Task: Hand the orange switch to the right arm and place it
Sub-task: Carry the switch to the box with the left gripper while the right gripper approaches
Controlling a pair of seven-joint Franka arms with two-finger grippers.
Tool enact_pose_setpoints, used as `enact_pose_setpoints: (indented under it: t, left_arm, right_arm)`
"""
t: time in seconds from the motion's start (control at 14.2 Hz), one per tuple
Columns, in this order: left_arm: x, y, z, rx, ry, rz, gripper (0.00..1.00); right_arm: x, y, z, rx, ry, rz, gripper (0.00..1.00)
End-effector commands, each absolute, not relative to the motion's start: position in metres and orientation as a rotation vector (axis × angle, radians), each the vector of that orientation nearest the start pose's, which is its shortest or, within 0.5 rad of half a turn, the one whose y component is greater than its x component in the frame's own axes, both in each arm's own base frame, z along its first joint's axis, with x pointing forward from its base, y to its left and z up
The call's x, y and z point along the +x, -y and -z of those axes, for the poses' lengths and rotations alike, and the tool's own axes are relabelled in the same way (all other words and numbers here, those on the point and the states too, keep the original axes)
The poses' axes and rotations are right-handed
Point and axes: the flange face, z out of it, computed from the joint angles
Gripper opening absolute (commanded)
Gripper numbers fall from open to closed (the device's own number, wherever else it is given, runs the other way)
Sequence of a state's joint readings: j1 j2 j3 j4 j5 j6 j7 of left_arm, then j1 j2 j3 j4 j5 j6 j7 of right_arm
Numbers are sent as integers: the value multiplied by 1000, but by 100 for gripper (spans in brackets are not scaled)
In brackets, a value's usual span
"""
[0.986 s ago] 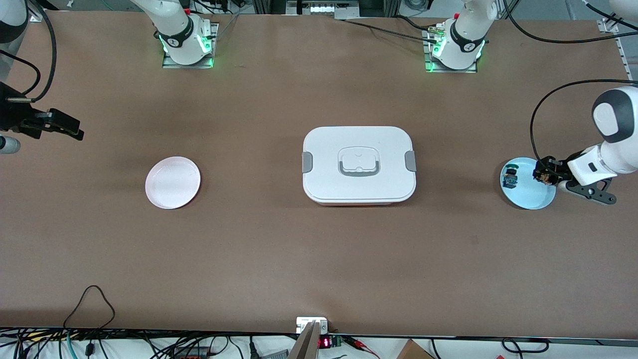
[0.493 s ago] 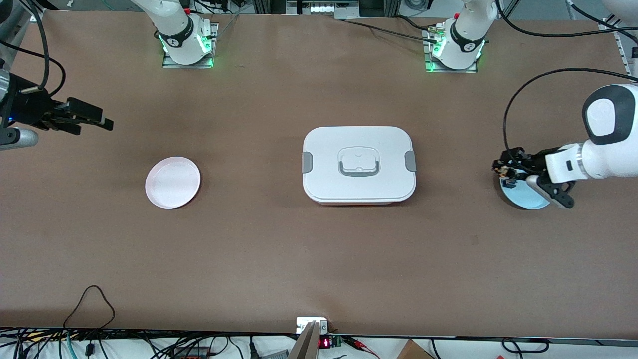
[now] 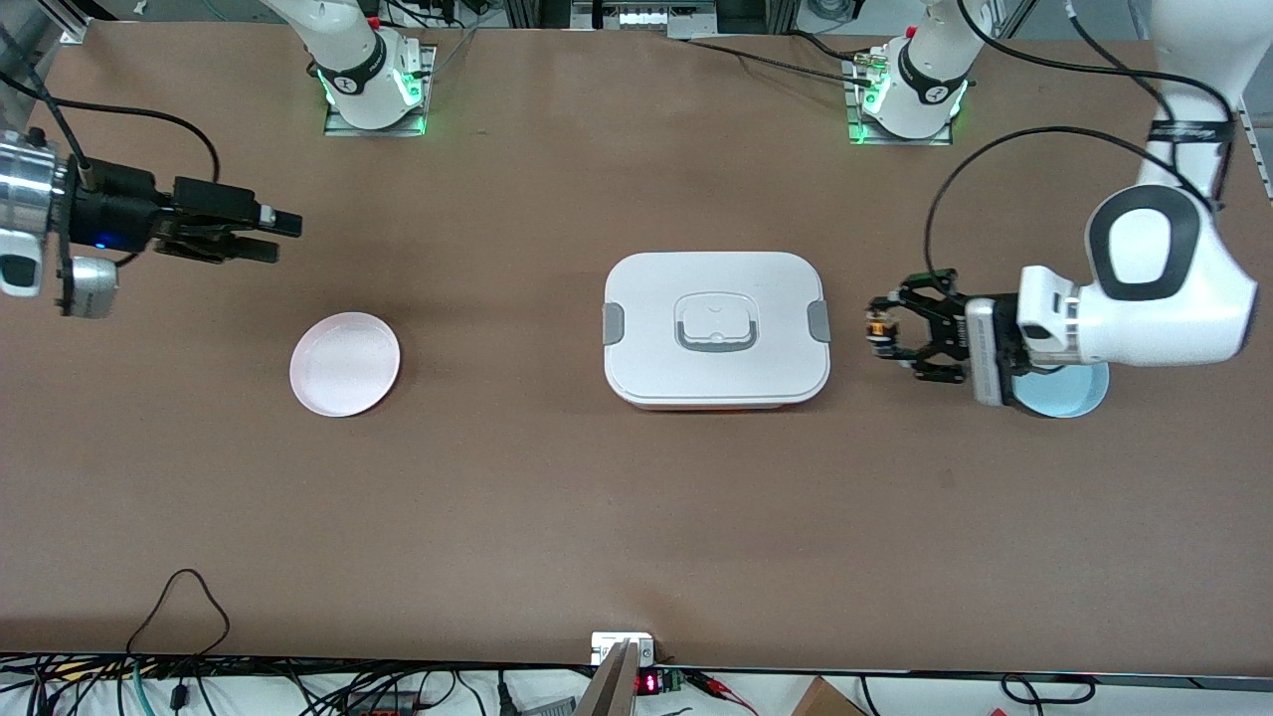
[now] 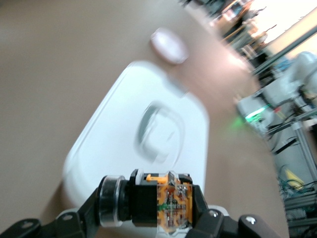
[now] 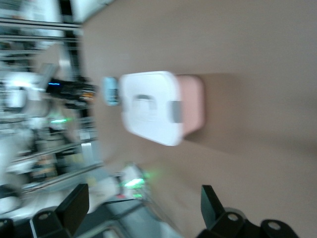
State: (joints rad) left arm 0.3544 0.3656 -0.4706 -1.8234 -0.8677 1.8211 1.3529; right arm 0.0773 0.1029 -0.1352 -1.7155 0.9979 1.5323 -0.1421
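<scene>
Over the table [image 3: 557, 497], left end effector [image 3: 877, 333] clamping orange switch [image 3: 876, 331] has left its plate; right end effector [image 3: 269, 237], apart, advanced.

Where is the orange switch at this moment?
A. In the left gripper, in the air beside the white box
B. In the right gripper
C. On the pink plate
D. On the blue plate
A: the left gripper is shut on the orange switch, up in the air beside the white box; the right gripper is open and holds nothing.
</scene>
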Motion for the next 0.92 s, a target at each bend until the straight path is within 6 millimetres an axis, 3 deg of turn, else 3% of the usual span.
enact_pose_setpoints:
  t: [0.0, 0.21, 0.42, 0.85]
  left_arm:
    - [607, 167, -374, 1632, 1156, -523, 22]
    - [603, 235, -393, 1496, 1142, -764, 21]
    - [590, 294, -398, 1412, 1103, -949, 21]
    - [556, 375, -397, 1346, 1014, -1240, 21]
  right_arm:
    - [571, -71, -516, -1921, -78, -182, 100]
    - [559, -94, -486, -1833, -60, -224, 100]
    - [552, -122, -460, -1749, -98, -286, 100]
    - [550, -182, -414, -1568, -2, -311, 100]
